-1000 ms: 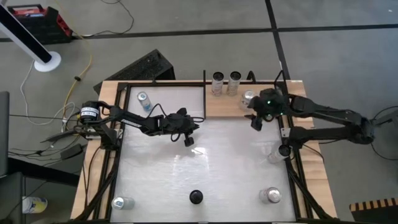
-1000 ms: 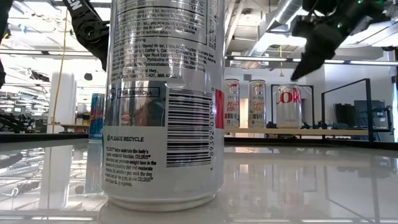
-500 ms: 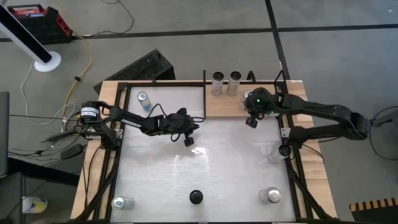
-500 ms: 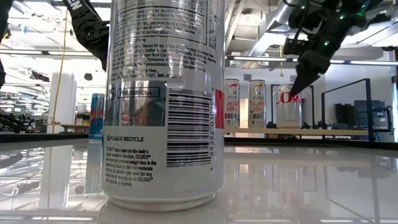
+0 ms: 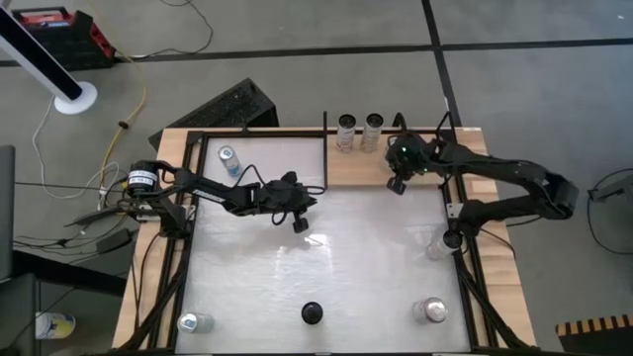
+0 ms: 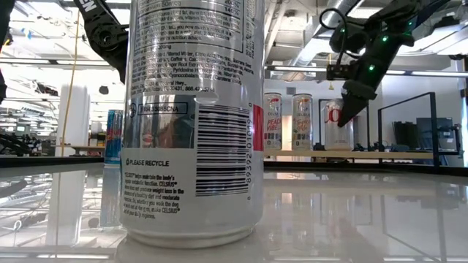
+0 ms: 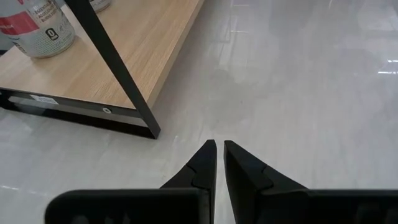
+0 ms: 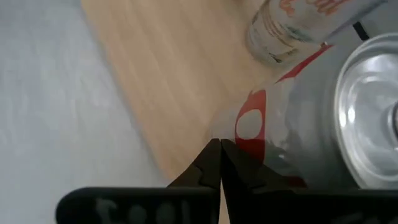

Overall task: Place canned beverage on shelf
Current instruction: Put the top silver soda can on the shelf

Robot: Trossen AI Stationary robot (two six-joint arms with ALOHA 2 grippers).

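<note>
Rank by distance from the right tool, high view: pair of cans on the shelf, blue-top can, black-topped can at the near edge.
From the right tool:
1. Pair of cans on the shelf, just beyond it toward the far edge.
2. Black-topped can, near edge, centre.
3. Blue-top can, far-left corner.
Items 2 and 3 are nearly tied.

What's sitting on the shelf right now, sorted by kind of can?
Slim red-label cans: 2
Wide silver can with red lettering: 1
Total on the shelf: 3
</note>
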